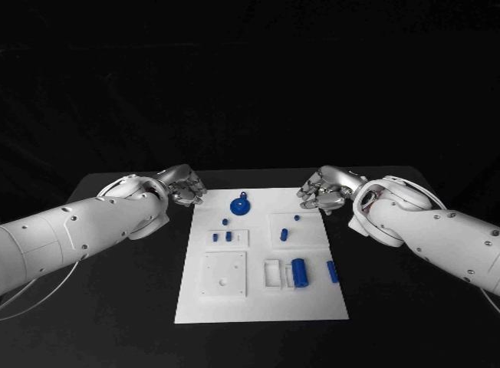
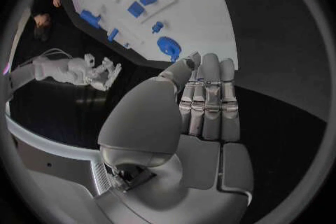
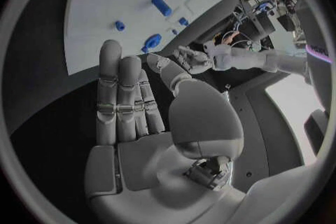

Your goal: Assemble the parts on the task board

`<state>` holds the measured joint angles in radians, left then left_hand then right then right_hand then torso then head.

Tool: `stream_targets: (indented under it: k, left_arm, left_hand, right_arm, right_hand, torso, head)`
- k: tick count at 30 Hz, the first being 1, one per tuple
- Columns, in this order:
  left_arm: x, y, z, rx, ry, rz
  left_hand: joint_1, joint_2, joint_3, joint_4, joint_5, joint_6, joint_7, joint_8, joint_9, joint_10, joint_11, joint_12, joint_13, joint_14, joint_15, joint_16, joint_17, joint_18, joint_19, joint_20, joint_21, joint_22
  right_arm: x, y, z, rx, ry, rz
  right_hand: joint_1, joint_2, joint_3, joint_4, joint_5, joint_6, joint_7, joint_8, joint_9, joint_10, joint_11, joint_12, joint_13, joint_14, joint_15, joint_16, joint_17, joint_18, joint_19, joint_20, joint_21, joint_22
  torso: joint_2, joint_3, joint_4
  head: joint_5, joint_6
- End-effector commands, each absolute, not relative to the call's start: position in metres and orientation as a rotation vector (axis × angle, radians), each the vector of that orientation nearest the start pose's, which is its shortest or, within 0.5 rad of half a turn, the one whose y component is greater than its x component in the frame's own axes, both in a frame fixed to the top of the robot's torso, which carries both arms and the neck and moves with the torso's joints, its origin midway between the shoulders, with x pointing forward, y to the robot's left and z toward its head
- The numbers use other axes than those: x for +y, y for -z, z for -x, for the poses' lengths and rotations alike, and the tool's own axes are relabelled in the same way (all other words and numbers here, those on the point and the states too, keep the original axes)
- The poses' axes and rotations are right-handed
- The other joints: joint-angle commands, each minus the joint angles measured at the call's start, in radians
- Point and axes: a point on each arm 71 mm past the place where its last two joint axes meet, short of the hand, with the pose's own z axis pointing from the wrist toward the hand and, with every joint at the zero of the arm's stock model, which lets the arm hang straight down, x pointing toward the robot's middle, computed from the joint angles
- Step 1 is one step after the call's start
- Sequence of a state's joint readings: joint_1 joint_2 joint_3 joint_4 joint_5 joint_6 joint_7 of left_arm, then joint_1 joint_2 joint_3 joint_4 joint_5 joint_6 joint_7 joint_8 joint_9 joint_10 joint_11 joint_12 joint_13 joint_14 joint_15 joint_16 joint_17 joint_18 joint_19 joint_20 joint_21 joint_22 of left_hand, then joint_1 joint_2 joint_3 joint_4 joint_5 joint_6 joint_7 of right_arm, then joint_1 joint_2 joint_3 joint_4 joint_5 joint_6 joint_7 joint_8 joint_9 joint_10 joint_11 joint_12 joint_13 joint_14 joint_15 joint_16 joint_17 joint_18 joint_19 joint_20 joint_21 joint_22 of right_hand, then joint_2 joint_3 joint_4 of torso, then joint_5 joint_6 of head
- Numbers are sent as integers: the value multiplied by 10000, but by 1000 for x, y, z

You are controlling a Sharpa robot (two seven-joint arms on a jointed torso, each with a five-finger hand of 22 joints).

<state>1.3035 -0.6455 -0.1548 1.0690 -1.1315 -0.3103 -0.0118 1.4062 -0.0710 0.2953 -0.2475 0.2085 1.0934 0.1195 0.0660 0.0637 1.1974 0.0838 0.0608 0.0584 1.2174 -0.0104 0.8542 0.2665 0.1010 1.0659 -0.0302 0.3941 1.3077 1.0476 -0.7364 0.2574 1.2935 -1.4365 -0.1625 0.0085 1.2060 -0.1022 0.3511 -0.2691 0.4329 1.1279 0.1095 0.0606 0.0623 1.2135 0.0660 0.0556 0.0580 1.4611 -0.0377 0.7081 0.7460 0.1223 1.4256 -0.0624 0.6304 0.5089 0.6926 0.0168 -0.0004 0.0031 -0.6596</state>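
Task board (image 1: 261, 303): lay mid-desk (image 1: 117, 337), blue parts loose on it, a round looped part (image 1: 240, 205) at the far edge, a cylinder (image 1: 299, 271) nearer you.
Left hand (image 1: 182, 186), right hand (image 1: 325, 188): hovered at the far corners, fingers apart, holding nothing.
Step, as judged: none begun. Your next move called for choosing one part and reaching down to it.

Overhead head view, two wrist views

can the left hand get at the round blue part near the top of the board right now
Probably yes. The left hand holds nothing and hovers off the task board's far left corner, and the round blue part lies close by with nothing between them.
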Motion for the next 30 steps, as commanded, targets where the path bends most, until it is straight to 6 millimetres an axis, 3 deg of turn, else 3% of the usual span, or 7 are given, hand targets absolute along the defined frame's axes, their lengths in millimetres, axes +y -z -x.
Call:
stream_targets:
  k: [1, 7, 12, 15, 20, 22, 30]
  left_arm:
    - [249, 180, -569, 16253, 7371, 4233]
    - [255, 171, -564, 15761, 8761, 5951]
    - [255, 166, -559, 15499, 9785, 6744]
    - [255, 164, -555, 15408, 10172, 6985]
    - [254, 162, -552, 15281, 10578, 7303]
    - [254, 162, -552, 15250, 10658, 7368]
    - [252, 161, -549, 15193, 10980, 7533]
  left_hand:
    - [-156, -16, -46, 130, -57, 15, 36, -25, -5, -40, 34, -21, -10, -158, 48, -766, -302, -114, -196, 71, -393, -117]
    - [-491, 7, -200, 464, -129, -63, 75, -31, -8, -244, 183, -24, -9, -789, 533, -3679, -1438, -375, -1018, 512, -2041, -1335]
    - [-458, 5, -522, 745, -85, -132, 103, -23, -7, -543, 315, -4, -5, -382, 877, -6126, -1998, -473, -1217, 919, -3363, -2960]
    - [-202, 53, -753, 881, -63, -184, 95, -26, -9, -737, 370, -5, -12, -118, 1091, -7888, -1953, -494, -1426, 1149, -3336, -4751]
    - [-159, 76, -963, 1001, -31, -179, 129, -18, -9, -710, 398, -10, -12, -657, 1277, -7925, -2014, -411, -1343, 1312, -3313, -6439]
    - [-66, 147, -1160, 1029, -21, -180, 129, -20, -11, -713, 406, -11, -14, -710, 1312, -7931, -2013, -283, -927, 1410, -3267, -8489]
    - [-102, 181, -1181, 972, -19, -169, 158, -18, -9, -738, 434, -9, -13, -764, 1315, -7934, -2019, -388, -807, 1328, -3244, -8934]
  right_arm:
    - [-213, 189, -529, 17210, -5269, 2004]
    - [-206, 195, -528, 16957, -4398, 2453]
    - [-201, 200, -528, 16949, -3937, 2646]
    - [-199, 206, -528, 17078, -3802, 2768]
    - [-194, 213, -528, 17178, -3677, 2917]
    - [-193, 214, -528, 17167, -3650, 2936]
    - [-186, 221, -530, 17172, -3580, 3023]
  right_hand:
    - [-81, -48, 22, 27, -218, 18, -6, 15, 11, 20, -4, 25, 8, 44, -10, 129, 17, 180, -51, 12, 72, 135]
    - [14, -172, -62, 158, -929, -105, 10, 15, 7, -260, 68, 24, 5, 0, 91, 281, -61, 186, -96, 102, 85, 317]
    - [333, -344, -270, 407, -1360, -206, 36, 12, 3, -677, 169, 23, 2, -41, 163, 422, -227, 274, -81, 190, -1, 487]
    - [388, -390, -173, 488, -1447, -225, 7, 14, 4, -624, 153, 23, 1, -64, 159, 513, -296, 279, -66, 190, -48, 595]
    - [399, -486, 128, 591, -1533, -218, 4, 14, 5, -591, 149, 25, 2, -111, 163, 687, -460, 278, -34, 195, -235, 942]
    - [398, -489, 169, 600, -1557, -210, 5, 13, 4, -582, 147, 27, 3, -126, 160, 699, -481, 282, -16, 191, -263, 1008]
    - [385, -461, 836, 552, -1982, -160, 13, 11, 3, -453, 122, 21, 0, -139, 160, 794, -512, 272, 8, 186, -362, 1292]
  torso:
    - [12, 1, 10]
    - [23, -2, 20]
    - [15, -14, 56]
    - [16, -22, 47]
    - [26, -4, 24]
    - [26, -5, 26]
    - [35, -5, 31]
  head:
    - [-29, 20]
    - [-23, 39]
    - [1, 17]
    - [24, 6]
    - [66, 11]
    - [66, 10]
    - [62, 11]
